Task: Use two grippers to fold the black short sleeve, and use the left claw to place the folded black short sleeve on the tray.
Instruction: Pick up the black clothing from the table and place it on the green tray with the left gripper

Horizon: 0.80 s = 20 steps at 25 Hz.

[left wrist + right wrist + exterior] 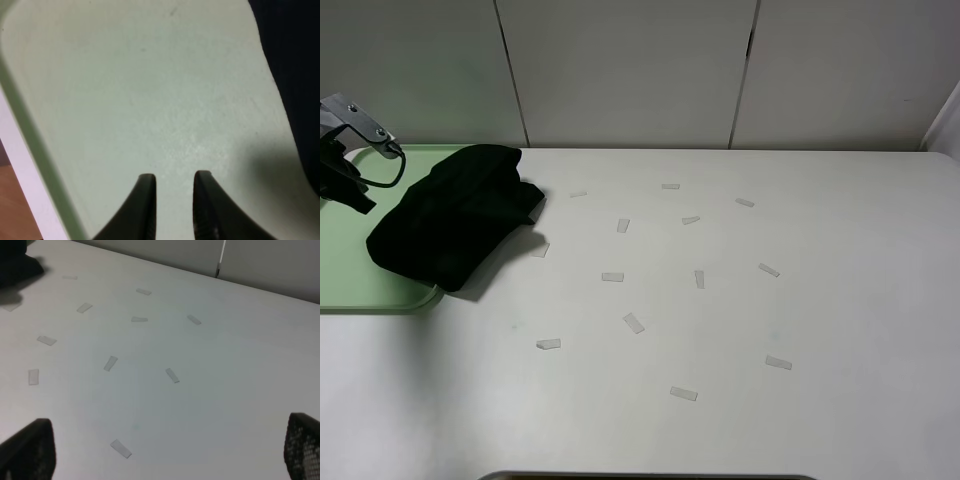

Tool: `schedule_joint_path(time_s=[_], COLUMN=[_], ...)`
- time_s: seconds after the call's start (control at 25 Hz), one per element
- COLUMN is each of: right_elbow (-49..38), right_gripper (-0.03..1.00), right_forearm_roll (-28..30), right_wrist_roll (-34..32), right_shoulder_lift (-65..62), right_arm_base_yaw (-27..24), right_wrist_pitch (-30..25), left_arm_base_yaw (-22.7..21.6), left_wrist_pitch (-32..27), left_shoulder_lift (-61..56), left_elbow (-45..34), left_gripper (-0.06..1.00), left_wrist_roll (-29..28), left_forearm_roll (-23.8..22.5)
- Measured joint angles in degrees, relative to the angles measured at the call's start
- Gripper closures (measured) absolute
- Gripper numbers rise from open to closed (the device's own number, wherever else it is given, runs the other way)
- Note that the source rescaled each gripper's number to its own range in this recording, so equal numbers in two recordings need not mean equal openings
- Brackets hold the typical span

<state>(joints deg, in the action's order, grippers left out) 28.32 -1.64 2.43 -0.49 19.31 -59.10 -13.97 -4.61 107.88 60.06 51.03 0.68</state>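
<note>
Black short sleeve sits folded half on the tray, at 9 o'clock on the counter. Left claw fingers nearly closed, holding nothing; right gripper wide open, empty too.

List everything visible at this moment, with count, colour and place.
T-shirt: one, black, folded in a bundle, lying partly on the tray and partly over its right edge onto the table.
Tray: one, pale green, far left of the table.
Tape strips: about fifteen, whitish, scattered over the middle of the table.
Table: one, white.
Left gripper: one, black fingers slightly parted, empty, above the tray.
Right gripper: one, black, open wide, empty, above the table.
</note>
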Motion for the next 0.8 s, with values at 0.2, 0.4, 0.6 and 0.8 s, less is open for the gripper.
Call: schedule_joint_path(time_s=[0.2, 0.4, 0.6, 0.8], right_elbow=[0.0, 0.0, 0.0, 0.0], right_gripper=[-0.03, -0.03, -0.03, -0.03], right_forearm_roll=[0.0, 0.0, 0.0, 0.0], right_wrist_roll=[0.0, 0.0, 0.0, 0.0], right_shoulder_lift=[0.0, 0.0, 0.0, 0.0], right_arm_base_yaw=[0.0, 0.0, 0.0, 0.0], right_wrist_pitch=[0.0, 0.0, 0.0, 0.0], left_arm_base_yaw=[0.0, 0.0, 0.0, 0.0], left_wrist_pitch=[0.0, 0.0, 0.0, 2.55], left_shoulder_lift=[0.0, 0.0, 0.0, 0.0], left_elbow=[0.0, 0.0, 0.0, 0.0], left_gripper=[0.78, 0.76, 0.5, 0.13], left_wrist_roll=[0.0, -1.23, -6.31, -11.83], left_forearm_roll=[0.0, 0.0, 0.0, 0.14])
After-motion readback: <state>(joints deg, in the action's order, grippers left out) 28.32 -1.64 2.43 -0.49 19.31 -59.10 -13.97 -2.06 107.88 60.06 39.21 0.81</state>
